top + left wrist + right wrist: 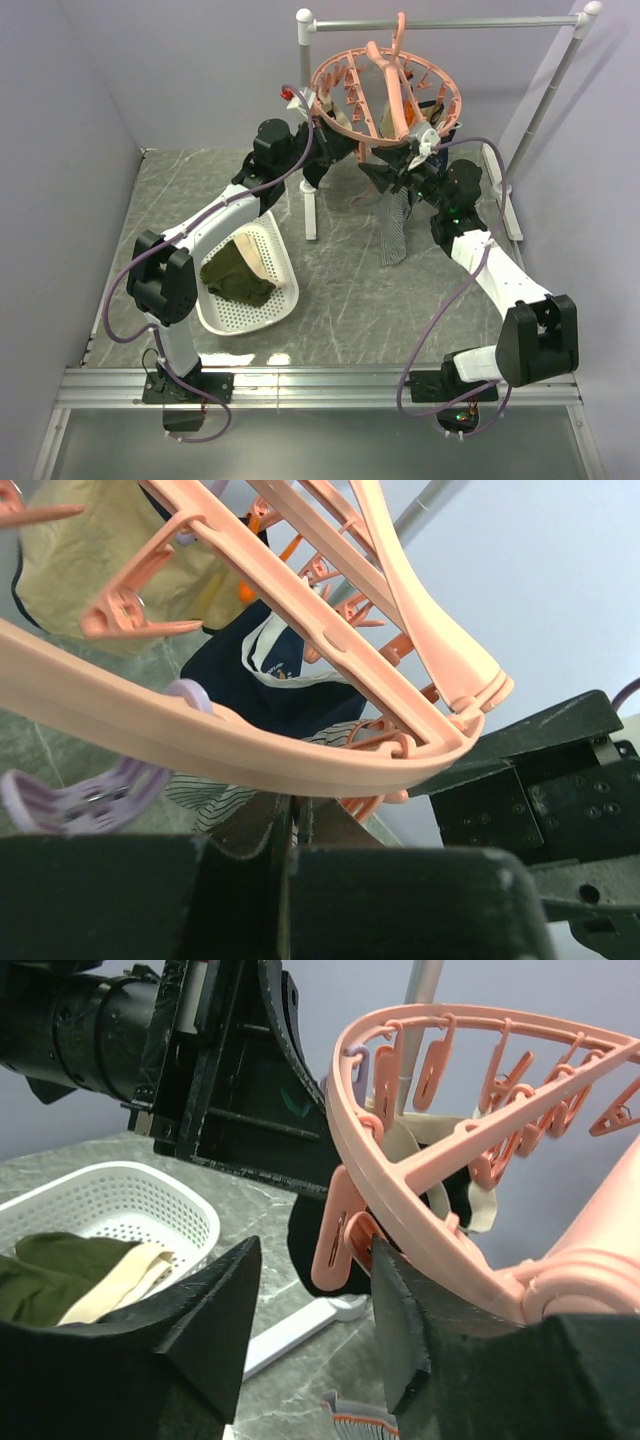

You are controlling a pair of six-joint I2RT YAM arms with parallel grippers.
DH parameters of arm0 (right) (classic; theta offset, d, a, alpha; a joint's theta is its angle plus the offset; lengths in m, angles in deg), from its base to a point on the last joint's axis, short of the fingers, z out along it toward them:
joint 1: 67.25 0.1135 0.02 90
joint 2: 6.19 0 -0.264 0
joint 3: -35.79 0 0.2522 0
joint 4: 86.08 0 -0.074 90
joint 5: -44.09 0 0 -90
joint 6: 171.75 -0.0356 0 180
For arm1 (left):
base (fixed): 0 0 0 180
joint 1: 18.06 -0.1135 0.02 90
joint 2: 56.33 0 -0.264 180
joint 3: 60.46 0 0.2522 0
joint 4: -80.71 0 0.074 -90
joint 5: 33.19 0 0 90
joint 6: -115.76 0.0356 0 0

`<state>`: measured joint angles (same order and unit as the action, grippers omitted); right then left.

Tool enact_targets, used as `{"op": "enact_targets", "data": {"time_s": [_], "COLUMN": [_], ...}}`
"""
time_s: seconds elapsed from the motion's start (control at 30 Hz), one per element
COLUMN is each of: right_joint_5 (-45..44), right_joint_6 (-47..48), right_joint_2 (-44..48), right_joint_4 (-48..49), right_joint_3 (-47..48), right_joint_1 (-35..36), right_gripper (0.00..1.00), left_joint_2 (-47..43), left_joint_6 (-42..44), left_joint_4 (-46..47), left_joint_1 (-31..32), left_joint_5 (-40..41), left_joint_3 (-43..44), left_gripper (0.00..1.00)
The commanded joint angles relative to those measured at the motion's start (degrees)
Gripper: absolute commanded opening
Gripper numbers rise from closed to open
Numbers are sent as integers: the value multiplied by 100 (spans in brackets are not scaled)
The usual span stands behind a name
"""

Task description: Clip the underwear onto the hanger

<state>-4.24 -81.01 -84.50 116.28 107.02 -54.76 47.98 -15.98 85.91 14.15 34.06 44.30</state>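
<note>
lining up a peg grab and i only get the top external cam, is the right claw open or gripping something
Observer: Open. In the right wrist view a pink peg hangs between the right claw's fingers.
Operator: ok and the left claw
Observer: The left claw is shut, just under the hanger's rim.
Operator: what's by it
Observer: The underwear shows striped beneath that rim, just beyond the shut fingers.

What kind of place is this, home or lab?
Probably a robot test cell staged for laundry: plain walls box in the table, with a pink peg hanger on a metal rail stand and a white basket.
</note>
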Motion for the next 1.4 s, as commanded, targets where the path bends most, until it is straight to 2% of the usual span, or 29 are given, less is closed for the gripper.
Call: {"op": "enact_targets", "data": {"time_s": [0.0, 0.23, 0.43, 0.63, 1.03, 1.37], "right_joint_5": [-423, -388, -212, -62, -607, -792], "right_joint_6": [260, 270, 59, -64, -275, -381], "right_joint_2": [350, 1184, 1370, 1020, 264, 87], "right_joint_4": [-43, -316, -351, -387, -53, 220], "right_joint_3": [-157, -465, -544, -474, -79, 53], "right_joint_1": [8, -27, -27, 87, 131, 183], "right_gripper": [56, 57, 54, 49, 49, 51], "left_joint_2": [-139, -113, -95, -139, -157, -139], "left_joint_6": [-89, -72, -80, -168, -274, -300], "left_joint_4": [292, 284, 275, 424, 512, 459], "left_joint_1": [58, 58, 49, 49, 49, 75], "left_joint_5": [-292, -292, -266, -353, -424, -389], "left_joint_3": [234, 243, 269, 216, 164, 120], "left_gripper": [0, 0, 0, 0, 0, 0]}}
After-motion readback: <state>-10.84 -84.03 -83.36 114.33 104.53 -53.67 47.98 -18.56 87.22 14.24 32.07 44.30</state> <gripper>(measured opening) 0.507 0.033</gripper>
